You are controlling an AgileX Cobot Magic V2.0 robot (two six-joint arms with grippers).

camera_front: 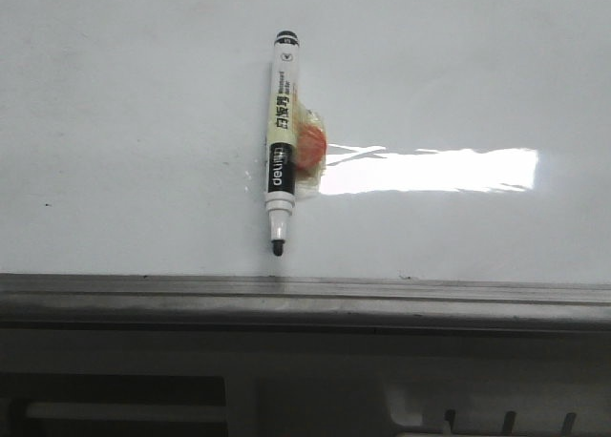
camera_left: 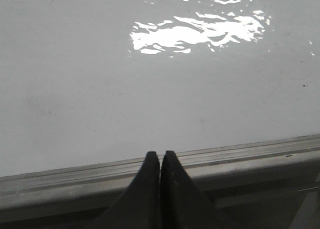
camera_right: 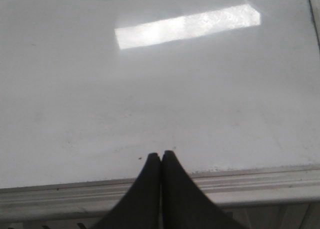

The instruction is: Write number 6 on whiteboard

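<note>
Whiteboard [camera_front: 143, 122] unmarked; marker pen [camera_front: 281, 141] lies uncapped on it. Left hand [camera_left: 160, 156] and right hand [camera_right: 160, 156] each closed, holding nothing, over the rim.

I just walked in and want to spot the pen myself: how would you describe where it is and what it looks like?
Look at the big glossy whiteboard that fills the front view, and find the bright strip of reflected light on it. Just left of that strip lies the marker pen, uncapped, its black tip pointing toward the board's grey near rim. Its cream barrel with a black band sets it apart from the small orange lump touching its side.
</note>
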